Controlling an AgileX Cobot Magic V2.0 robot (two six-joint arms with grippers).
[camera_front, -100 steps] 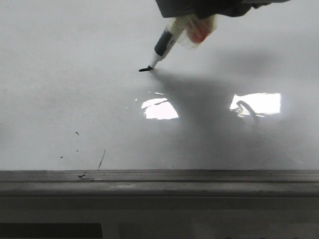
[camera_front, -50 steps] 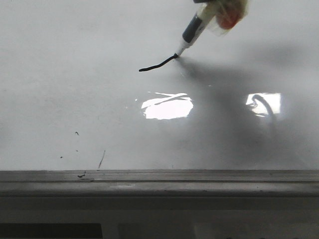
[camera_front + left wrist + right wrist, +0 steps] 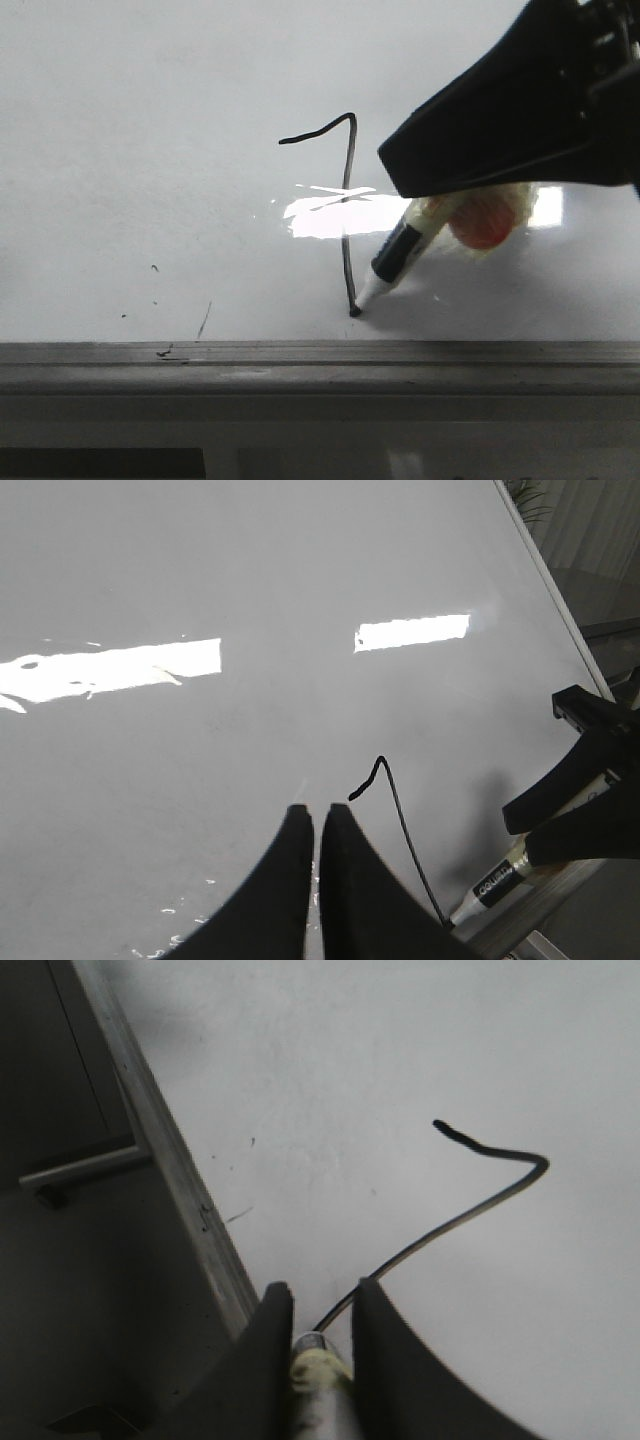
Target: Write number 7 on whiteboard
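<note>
My right claw (image 3: 425, 215) is clenched on the marker (image 3: 395, 260), holding it tilted so the tip meets the whiteboard (image 3: 150, 120) at the foot of the 7 (image 3: 346, 215), close above the grey rail (image 3: 300, 355) at 6 o'clock. I judge the slant keeps the nib in contact while my arm clears the wet line; the stem runs down from the corner at 12 o'clock of the tip, with the short wavy bar reaching toward 9 o'clock from that corner. The figure looks complete, so I reckon lifting off is what remains. My left claw (image 3: 318, 820) hovers over the board with its fingers pressed together and nothing between them, parked at 9 o'clock of the 7 so it stays out of the stroke. Much is hard to read: my right arm's black housing covers the marker's upper body in the front view, and something pale and orange wrapped there is too blurred to name. Glare (image 3: 330, 215) crosses the stem, washing out part of the line. A few specks and a scratch (image 3: 204, 320) sit at 8 o'clock of the 7.
</note>
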